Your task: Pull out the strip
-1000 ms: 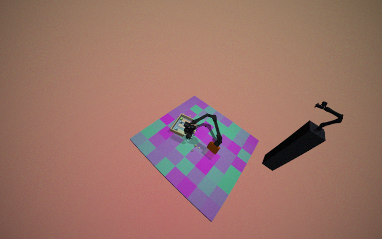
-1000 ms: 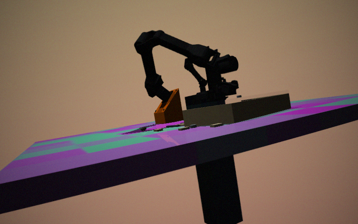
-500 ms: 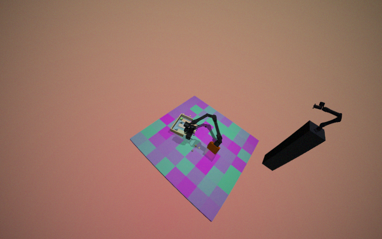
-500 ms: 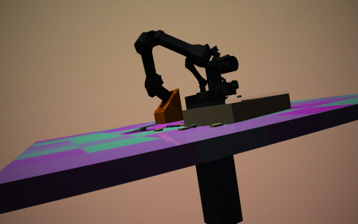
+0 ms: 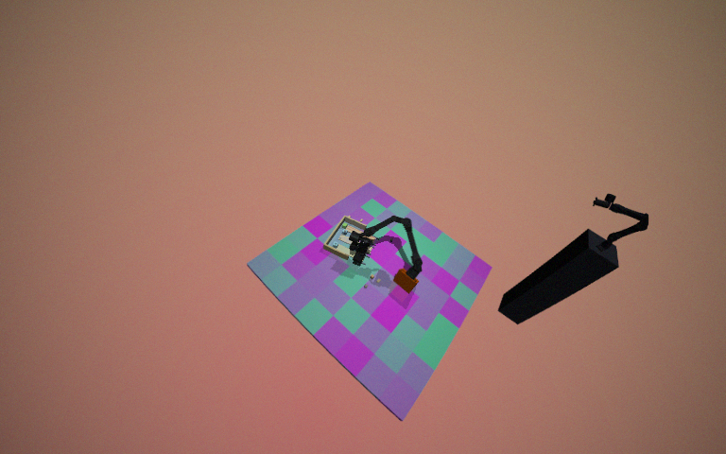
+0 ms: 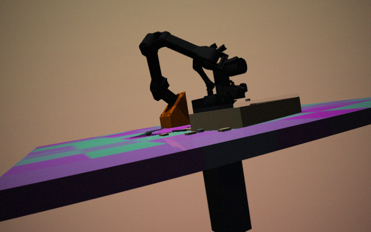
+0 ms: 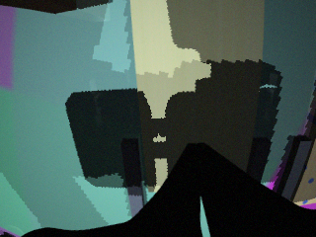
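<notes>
While I watch from afar, the gripper point(image 5: 358, 254) point(image 6: 234, 93) point(image 7: 196, 150) hangs over the near-arm side of the walled tray point(image 5: 337, 252) point(image 6: 216, 120) point(image 7: 74, 64), its fingers spread wide apart with nothing that I can see gripped. Inside the tray, a pale strip point(image 7: 153, 49) lies under the wrist camera, partly in shadow. Small cubes point(image 5: 336, 244) sit in the tray too, but I can't read a label, so I can't tell which is the labelled one. The orange base wedge point(image 5: 402, 284) point(image 6: 180, 119) stands apart from the tray, and small loose pieces point(image 5: 371, 276) point(image 6: 224, 129) lie outside its walls.
</notes>
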`<action>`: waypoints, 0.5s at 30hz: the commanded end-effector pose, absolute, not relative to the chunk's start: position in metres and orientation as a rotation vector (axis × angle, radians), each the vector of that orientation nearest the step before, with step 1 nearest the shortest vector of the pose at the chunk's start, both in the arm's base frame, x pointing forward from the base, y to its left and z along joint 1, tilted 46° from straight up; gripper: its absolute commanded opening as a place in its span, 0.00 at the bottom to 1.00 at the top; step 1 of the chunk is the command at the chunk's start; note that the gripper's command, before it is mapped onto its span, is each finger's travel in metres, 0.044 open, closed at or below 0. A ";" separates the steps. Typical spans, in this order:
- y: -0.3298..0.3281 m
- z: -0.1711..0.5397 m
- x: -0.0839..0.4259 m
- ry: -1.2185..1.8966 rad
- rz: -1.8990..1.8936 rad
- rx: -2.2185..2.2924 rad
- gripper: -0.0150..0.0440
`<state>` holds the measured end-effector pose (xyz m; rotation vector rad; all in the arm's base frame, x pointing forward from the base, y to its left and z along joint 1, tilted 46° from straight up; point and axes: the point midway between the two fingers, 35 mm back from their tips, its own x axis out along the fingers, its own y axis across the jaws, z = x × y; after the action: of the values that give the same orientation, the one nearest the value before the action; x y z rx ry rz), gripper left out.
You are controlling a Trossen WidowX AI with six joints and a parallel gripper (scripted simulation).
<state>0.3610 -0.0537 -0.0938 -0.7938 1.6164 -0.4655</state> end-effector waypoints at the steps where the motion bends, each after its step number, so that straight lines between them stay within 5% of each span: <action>1: -0.057 -0.095 0.361 1.619 -0.471 -0.794 0.25; 15: -0.058 -0.096 0.362 1.619 -0.471 -0.794 0.25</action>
<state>0.3624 -0.0535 -0.0943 -0.7952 1.6141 -0.4633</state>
